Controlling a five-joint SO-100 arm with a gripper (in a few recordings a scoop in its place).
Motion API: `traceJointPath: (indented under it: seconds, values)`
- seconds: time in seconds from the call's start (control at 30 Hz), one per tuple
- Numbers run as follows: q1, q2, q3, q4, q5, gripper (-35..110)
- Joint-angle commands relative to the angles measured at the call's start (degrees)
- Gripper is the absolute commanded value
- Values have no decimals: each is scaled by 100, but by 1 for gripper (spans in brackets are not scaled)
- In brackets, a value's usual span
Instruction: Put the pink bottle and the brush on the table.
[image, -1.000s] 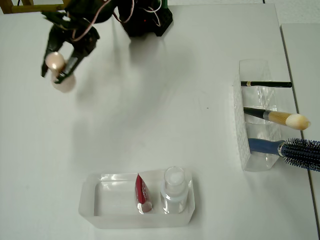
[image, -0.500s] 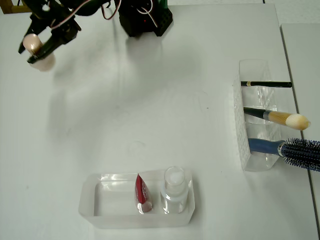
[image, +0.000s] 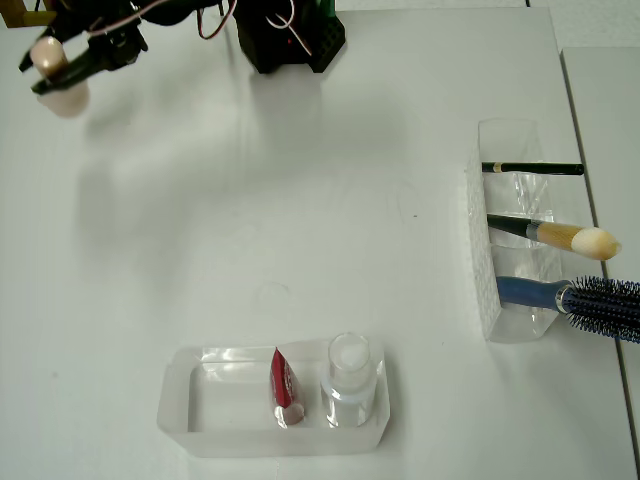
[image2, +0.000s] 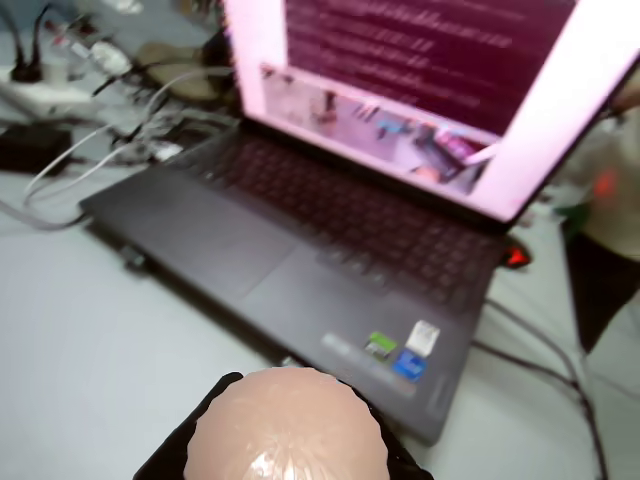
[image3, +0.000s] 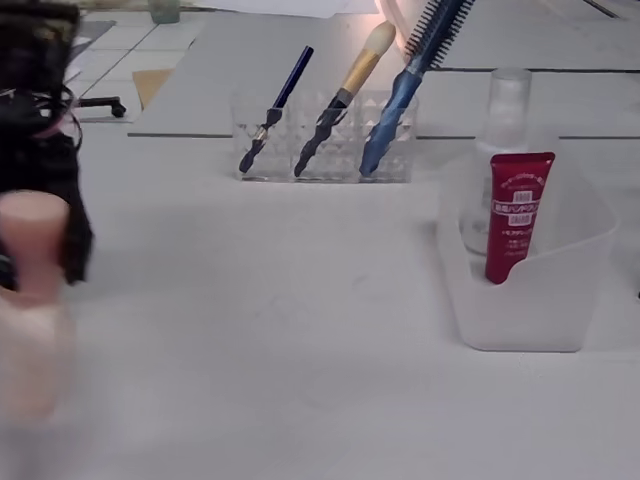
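Pink plastic fills the pincer (image: 60, 72): its black fingers are clenched on the neck of the pink bottle (image: 58, 82), cap tilted toward the camera in the overhead view, where the pair hangs at about ten o'clock, near the far left corner of the table (image: 300, 240). In the wrist view the rounded cap sits at six o'clock, with a laptop (image2: 330, 220) and cables behind, so the bottle seems carried high and angled rather than set down. In the fixed view the bottle (image3: 30, 300) blurs at nine o'clock, apparently off the surface. I judge the spot is chosen for open room, well apart from both holders. At three o'clock stands a clear rack (image: 505, 240) propping the brush (image: 560, 236) between a thin black pencil (image: 530, 168) and a blue hairbrush (image: 590, 298), handles slotted in so they lean outward. At six o'clock a clear tray (image: 200, 410) keeps a red tube (image: 283, 385) and a clear bottle (image: 348, 380) upright.
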Motion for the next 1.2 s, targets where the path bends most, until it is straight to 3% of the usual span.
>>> traceJointPath:
  seconds: [0.0, 0.47, 0.83, 1.17]
  values:
    - [114, -290, -44, -571, 70, 0]
    - [114, -2127, -26, -2522, 958, 0]
    - [114, -2654, 79, -2443, 1424, 0]
    - [114, -3164, -26, -2619, 1178, 0]
